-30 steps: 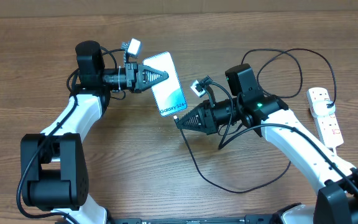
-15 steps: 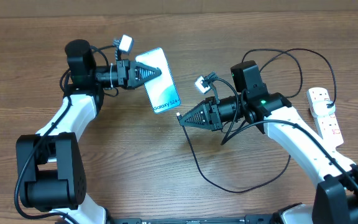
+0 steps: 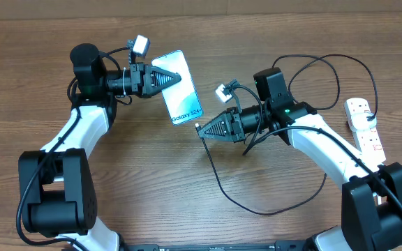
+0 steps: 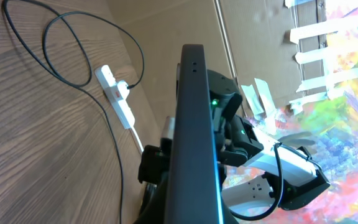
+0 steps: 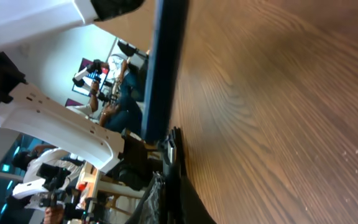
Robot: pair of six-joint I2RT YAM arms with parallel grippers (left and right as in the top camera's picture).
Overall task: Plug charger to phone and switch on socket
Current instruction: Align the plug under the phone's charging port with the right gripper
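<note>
Phone point(image 3: 183, 101) lifted, upper left of centre, charger point(image 3: 264, 213) tip just beside it.
Left gripper point(image 3: 178, 77) clamps the phone; right gripper point(image 3: 202, 131) pinches the charger tip at its lower end; socket point(image 3: 366, 131) at right edge.

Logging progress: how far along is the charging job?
Done: left claw grips the slim blue-screened phone, right claw holds the thin black cable's connector tip. In hand: tip sits just short of phone's end, unplugged. Left: plugging in, switching the white power strip.
</note>
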